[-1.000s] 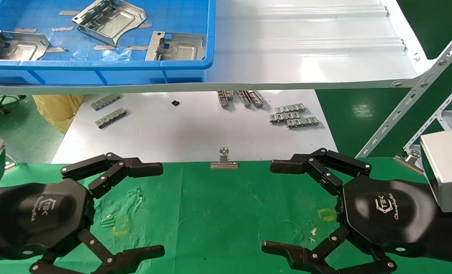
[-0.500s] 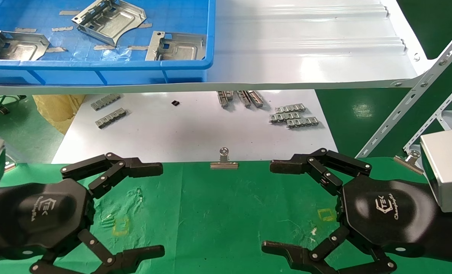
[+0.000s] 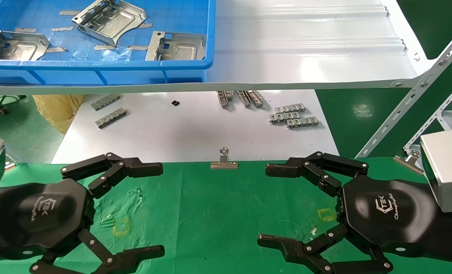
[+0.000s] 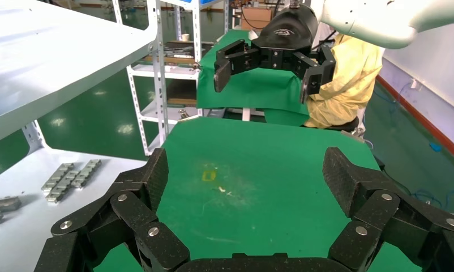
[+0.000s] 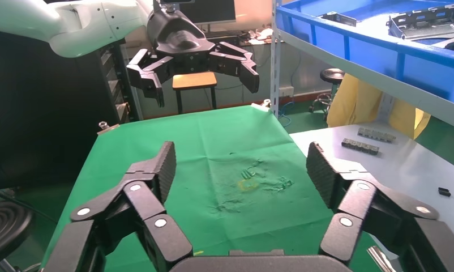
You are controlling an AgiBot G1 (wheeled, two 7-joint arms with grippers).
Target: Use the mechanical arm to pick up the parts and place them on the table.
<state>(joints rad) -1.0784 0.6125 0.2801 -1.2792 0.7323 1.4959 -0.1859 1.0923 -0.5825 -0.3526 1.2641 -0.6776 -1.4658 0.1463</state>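
Three silver stamped parts lie in a blue bin [image 3: 96, 70] on the upper shelf at far left: one at the left [image 3: 14, 45], one in the middle [image 3: 109, 19], one at the right [image 3: 176, 45]. They also show in the right wrist view [image 5: 425, 22]. My left gripper [image 3: 161, 209] is open and empty high above the green table [image 3: 210, 213] at near left. My right gripper [image 3: 264, 205] is open and empty at near right, facing it. Each wrist view shows its own open jaws over bare green cloth, left [image 4: 244, 181] and right [image 5: 242, 164].
A white board [image 3: 191, 133] beyond the cloth holds small grey toothed strips [image 3: 294, 116]. A binder clip [image 3: 224, 161] pins the cloth's far edge. The glossy white shelf [image 3: 305, 49] overhangs the board. A slanted perforated strut [image 3: 412, 102] stands at the right. Yellow squares [image 3: 121, 225] mark the cloth.
My right gripper's fingers have drawn slightly together and reach a little further left. The left gripper and the parts have not moved.
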